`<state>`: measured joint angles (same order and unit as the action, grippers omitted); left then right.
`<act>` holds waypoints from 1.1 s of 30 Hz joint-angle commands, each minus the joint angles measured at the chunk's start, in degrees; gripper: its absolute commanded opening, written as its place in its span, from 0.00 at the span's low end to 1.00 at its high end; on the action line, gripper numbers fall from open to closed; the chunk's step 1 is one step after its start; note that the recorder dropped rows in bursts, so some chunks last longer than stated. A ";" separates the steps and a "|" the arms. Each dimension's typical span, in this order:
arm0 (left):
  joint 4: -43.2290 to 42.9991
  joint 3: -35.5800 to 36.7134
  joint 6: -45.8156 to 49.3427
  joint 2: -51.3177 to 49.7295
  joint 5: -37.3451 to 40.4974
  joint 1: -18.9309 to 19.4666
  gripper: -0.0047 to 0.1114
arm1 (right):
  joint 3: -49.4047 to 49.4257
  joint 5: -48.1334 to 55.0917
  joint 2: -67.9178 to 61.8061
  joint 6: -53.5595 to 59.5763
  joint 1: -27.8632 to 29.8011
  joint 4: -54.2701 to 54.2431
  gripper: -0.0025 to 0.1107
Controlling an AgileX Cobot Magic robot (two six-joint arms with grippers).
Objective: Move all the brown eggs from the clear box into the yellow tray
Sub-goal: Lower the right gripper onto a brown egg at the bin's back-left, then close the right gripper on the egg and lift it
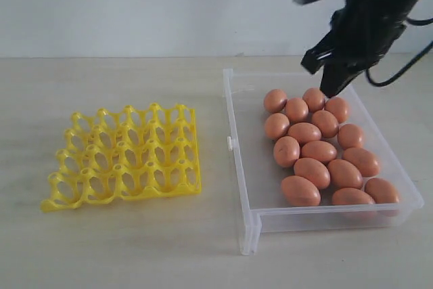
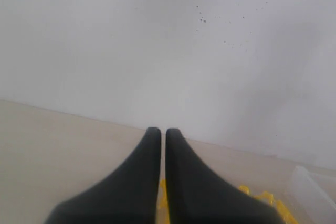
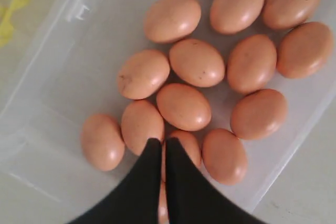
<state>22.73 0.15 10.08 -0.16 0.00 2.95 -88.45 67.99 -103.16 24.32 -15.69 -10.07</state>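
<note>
**Operator:** Where do I stand?

**Spotter:** Read the exterior view as a clock face. The clear box sits at 3 o'clock from the yellow tray, well apart from it. All the brown eggs I can find lie in the box, and the tray's cups are bare. I judge that you are at the first pick.

**Operator:** And my grippers?

**Spotter:** Your right gripper hangs over the 12 o'clock end of the egg cluster, with its jaws pressed together and nothing in them. Your left gripper is also closed and empty, with a sliver of the tray showing beneath it.

**Operator:** How do I make this pick a good one?

**Spotter:** Spread the jaws before you descend, because closed like this they would only prod a shell. The eggs are packed against each other, so choose one on the outside of the cluster, where each finger has a gap to slide into. Come straight down, straddle the egg across its narrow middle and close gently. The shells look smooth and would probably roll or slip.

**Operator:** Where is the nearest egg relative to the tips?

**Spotter:** In your right wrist view, one egg lies right under the fingertips and is half hidden by them. I cannot tell whether they touch it.
</note>
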 commanded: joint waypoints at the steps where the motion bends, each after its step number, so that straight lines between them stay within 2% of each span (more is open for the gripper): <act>1: 0.19 -0.15 0.52 0.16 0.00 -0.24 0.07 | -3.52 -2.59 -6.81 0.02 -5.29 9.23 0.02; 3: 0.19 -0.15 0.52 0.16 0.00 -0.24 0.07 | -3.52 -6.05 -8.37 2.14 -6.91 13.67 0.02; 5: 0.19 -0.15 0.52 0.16 0.00 -0.24 0.07 | -3.52 -5.73 -9.48 7.21 -7.17 13.24 0.07; 7: 0.19 -0.15 0.52 0.16 0.00 -0.24 0.07 | -3.52 -5.00 -10.77 8.66 -7.17 13.55 0.18; 11: 0.19 -0.15 0.52 0.16 0.00 -0.24 0.07 | -3.52 -4.84 -13.97 11.74 -7.17 13.78 0.47; 12: 0.19 -0.15 0.52 0.16 0.00 -0.24 0.07 | -3.52 -5.42 -14.48 12.04 -7.17 13.78 0.49; 22: 0.19 -0.15 0.52 0.16 0.00 -0.24 0.07 | -3.52 -13.18 -19.58 16.73 -7.17 15.82 0.50; 31: 0.19 -0.15 0.52 0.16 0.00 -0.24 0.07 | -3.52 -13.92 -23.39 18.17 -7.17 15.93 0.50; 33: 0.19 -0.15 0.52 0.16 0.00 -0.24 0.07 | -3.52 -13.92 -23.47 18.17 -7.17 16.05 0.47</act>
<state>22.73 0.15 10.08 -0.16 0.00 2.95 -91.89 54.42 -126.30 41.92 -22.80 5.49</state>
